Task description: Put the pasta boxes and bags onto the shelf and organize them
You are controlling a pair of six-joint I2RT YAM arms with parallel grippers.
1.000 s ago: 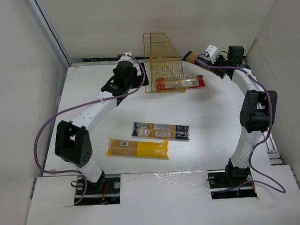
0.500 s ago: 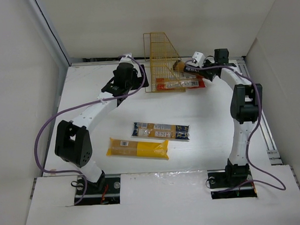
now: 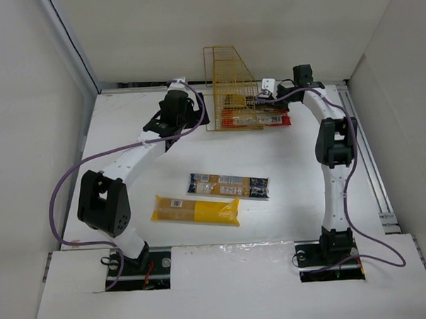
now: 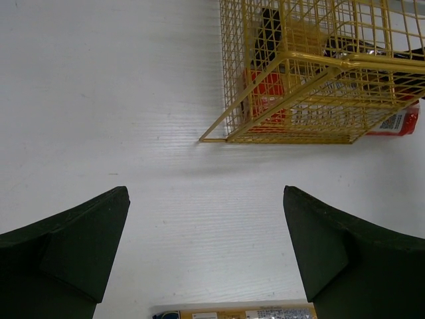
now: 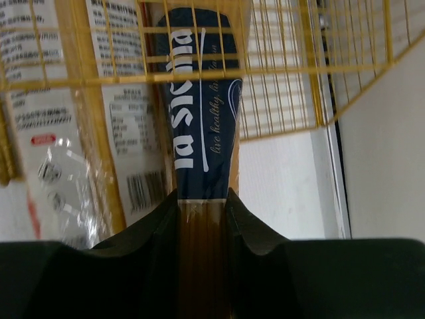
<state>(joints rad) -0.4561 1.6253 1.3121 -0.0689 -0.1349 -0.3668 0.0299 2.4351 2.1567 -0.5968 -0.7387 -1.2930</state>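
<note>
right gripper, clamped on the blue-label pasta pack, has swung it into the wire shelf, nearly shelved; left gripper sits open, empty.

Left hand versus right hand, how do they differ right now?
The left hand is open and empty; the right hand is shut on the blue-label pack. The left hand hangs over table beside the shelf; the right hand's pack pokes into it. Both are dark.

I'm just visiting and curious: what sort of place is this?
Probably a robot test bench: two robot arms bolted to a white table, blank white walls, one yellow wire rack with pasta packs.
</note>
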